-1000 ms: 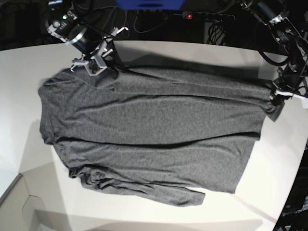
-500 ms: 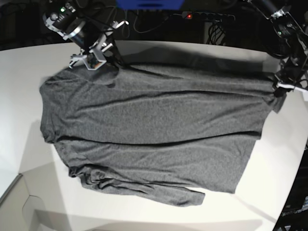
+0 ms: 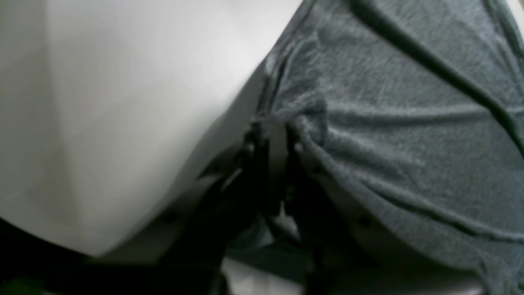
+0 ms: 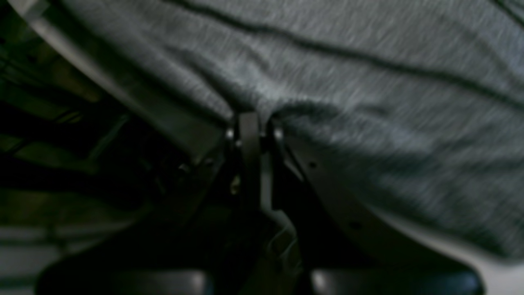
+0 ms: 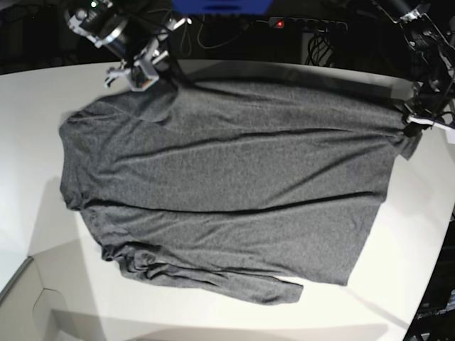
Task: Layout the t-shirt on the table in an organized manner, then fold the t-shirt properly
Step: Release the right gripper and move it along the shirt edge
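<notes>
T-shirt (image 5: 227, 185) lying spread on table (image 5: 43, 92) — your left gripper (image 5: 411, 122) and right gripper (image 5: 146, 71) are pinching its far edge.

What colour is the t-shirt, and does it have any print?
Dark heather grey t-shirt, plain, no print visible. It shows best in the base view.

T-shirt (image 5: 227, 177) farther back (both grippers too)

I see the t-shirt (image 5: 227, 192) as a dark heather grey, plain, with a fine flecked knit and no print; up close on my wrist feeds it reads slightly bluish grey. The table (image 5: 426, 213) under it is matte white, shaded greyer along its near edge. Behind, a blue panel (image 5: 220, 6) and a small red light (image 5: 280, 23).
</notes>
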You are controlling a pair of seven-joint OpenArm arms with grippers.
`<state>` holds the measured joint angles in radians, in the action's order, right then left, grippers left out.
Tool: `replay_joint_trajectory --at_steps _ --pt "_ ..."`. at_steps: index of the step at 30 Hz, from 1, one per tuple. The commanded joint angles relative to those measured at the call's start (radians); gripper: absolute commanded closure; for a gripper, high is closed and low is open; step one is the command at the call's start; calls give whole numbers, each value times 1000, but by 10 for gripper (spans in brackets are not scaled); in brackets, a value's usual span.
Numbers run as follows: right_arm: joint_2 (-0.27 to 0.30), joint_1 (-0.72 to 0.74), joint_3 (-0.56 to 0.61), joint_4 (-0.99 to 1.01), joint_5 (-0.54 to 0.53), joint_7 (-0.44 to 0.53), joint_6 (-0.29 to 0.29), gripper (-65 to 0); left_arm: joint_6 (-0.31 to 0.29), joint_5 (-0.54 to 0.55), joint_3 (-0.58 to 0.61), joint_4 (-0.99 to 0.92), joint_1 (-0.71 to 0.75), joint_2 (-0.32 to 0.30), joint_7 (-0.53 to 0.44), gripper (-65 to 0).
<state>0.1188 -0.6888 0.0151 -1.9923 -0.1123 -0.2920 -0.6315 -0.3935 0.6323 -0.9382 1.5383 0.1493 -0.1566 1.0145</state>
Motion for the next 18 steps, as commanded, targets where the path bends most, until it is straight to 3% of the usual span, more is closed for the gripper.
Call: replay_joint_trajectory --at_steps 1,18 --pt "6 -10 19 -22 -22 23 -4 0 -5 14 -3 17 -7 -22 -15 -1" --pt "8 10 36 -11 -16 12 -3 0 -5 22 -3 18 -9 -41 -13 -1"
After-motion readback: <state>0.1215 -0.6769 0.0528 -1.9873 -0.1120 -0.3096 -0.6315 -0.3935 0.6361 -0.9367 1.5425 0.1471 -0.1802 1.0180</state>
